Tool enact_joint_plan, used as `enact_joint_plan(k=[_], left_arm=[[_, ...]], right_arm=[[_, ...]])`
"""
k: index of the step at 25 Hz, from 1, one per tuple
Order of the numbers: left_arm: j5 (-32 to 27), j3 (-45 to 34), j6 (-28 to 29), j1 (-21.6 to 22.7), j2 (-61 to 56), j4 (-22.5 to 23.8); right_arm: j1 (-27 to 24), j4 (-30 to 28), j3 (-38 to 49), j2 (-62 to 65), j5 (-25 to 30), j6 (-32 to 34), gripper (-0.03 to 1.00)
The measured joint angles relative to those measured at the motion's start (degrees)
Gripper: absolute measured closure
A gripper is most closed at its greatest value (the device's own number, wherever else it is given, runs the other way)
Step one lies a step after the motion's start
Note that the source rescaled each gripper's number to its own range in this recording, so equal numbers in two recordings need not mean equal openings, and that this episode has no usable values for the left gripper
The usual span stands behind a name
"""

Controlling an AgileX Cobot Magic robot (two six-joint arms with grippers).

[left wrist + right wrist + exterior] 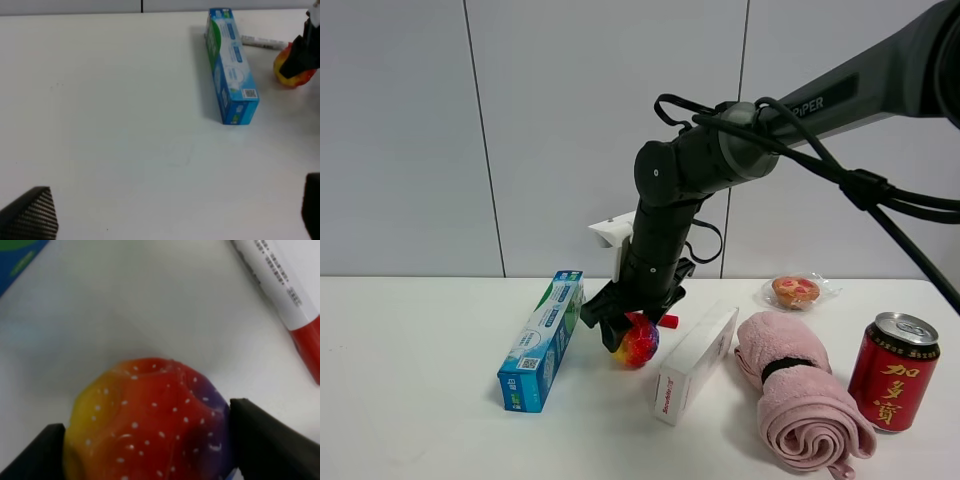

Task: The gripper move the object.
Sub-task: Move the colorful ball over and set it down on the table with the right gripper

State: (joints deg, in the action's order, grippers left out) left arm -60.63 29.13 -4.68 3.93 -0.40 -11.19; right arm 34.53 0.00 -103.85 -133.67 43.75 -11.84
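The rainbow ball [638, 344], red, yellow and purple with white specks, is at table level in the middle, between a toothpaste box and a white carton. My right gripper [624, 326] comes down on it from above, and its black fingers [265, 440] press both sides of the ball [150, 415]. I cannot tell whether the ball touches the table. The left wrist view shows the ball [291, 76] at its edge, partly behind the right gripper [306, 50]. My left gripper [170, 215] is open and empty over bare table, far from the ball.
A blue-green toothpaste box [542, 340] lies left of the ball. A white carton [696, 362] lies right of it. A white-and-red marker [280, 295] lies just behind it. A pink rolled towel [800, 390], a red can [893, 370] and a wrapped pastry [796, 291] are at the right.
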Motion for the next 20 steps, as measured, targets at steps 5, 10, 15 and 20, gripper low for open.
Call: enact_joint_plan(k=[5,10,15,20], left_arm=[[0.0,0.0,0.0,0.0,0.0,0.0],[0.0,0.0,0.0,0.0,0.0,0.0],[0.0,0.0,0.0,0.0,0.0,0.0],[0.0,0.0,0.0,0.0,0.0,0.0]], right_arm=[[0.0,-2.02,0.0,0.0,-0.83,3.05,0.92],[0.0,-3.88,0.0,0.0,-3.39,5.27,0.66],[0.0,-3.82,0.0,0.0,-4.0,5.48,0.63],[0.0,-3.82,0.0,0.0,-4.04,5.48,0.63]])
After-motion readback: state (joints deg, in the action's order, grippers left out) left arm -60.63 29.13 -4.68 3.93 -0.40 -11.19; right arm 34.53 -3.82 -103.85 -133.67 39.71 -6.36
